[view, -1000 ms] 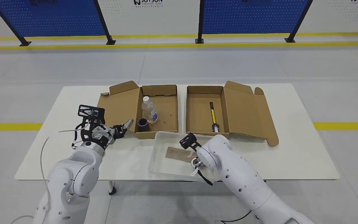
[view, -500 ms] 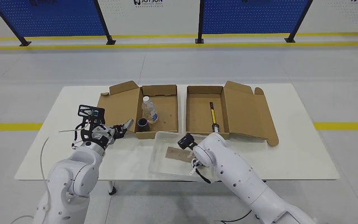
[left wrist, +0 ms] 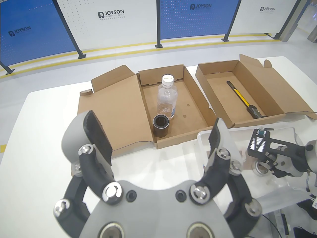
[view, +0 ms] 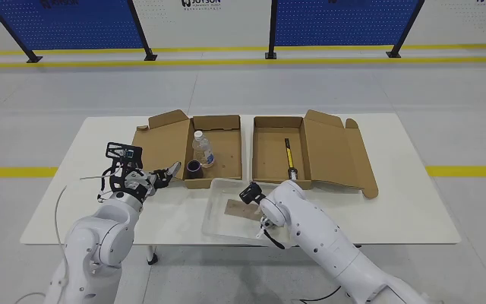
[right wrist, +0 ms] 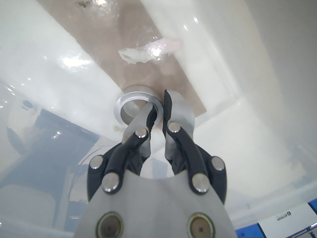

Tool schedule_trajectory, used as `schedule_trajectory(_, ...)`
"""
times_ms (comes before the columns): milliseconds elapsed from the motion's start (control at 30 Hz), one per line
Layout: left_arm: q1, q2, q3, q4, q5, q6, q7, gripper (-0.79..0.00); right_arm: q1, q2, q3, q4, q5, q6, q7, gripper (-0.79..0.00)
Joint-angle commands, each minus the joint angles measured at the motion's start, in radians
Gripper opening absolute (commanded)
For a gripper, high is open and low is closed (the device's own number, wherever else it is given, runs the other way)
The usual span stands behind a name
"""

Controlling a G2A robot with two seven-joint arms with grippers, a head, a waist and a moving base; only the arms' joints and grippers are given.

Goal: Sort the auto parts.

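Now we see our right gripper (right wrist: 158, 112) down inside the clear tray (view: 215, 207), fingers pinching the wall of a metal ring (right wrist: 118, 108). Our left gripper (left wrist: 154, 121) hangs over the counter (view: 91, 152), fingers spread.

Same logo-and-wordmark print on the barrier panels past the table, 12 o'clock: white panel (left wrist: 110, 15), blue panel (left wrist: 200, 6), far white panel (left wrist: 267, 9); left blue panel (left wrist: 19, 31) at 10 o'clock. Caliper (left wrist: 244, 100) scale unreadable.
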Motion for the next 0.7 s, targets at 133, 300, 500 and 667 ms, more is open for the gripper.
schedule_trajectory(133,0.000,0.000,0.000,0.000,0.000,0.000,0.000,0.000,-0.014,0.002,0.030,-0.049,0.025,0.011,-0.017,-0.785)
schedule_trajectory(300,0.000,0.000,0.000,0.000,0.000,0.000,0.000,0.000,-0.051,0.014,0.081,-0.138,0.053,0.022,-0.031,-0.785)
schedule_trajectory(500,0.000,0.000,0.000,0.000,0.000,0.000,0.000,0.000,-0.132,0.036,0.172,-0.276,0.131,0.017,-0.063,-0.785)
schedule_trajectory(667,0.000,0.000,0.000,0.000,0.000,0.000,0.000,0.000,-0.206,0.050,0.272,-0.360,0.314,-0.015,-0.126,-0.785)
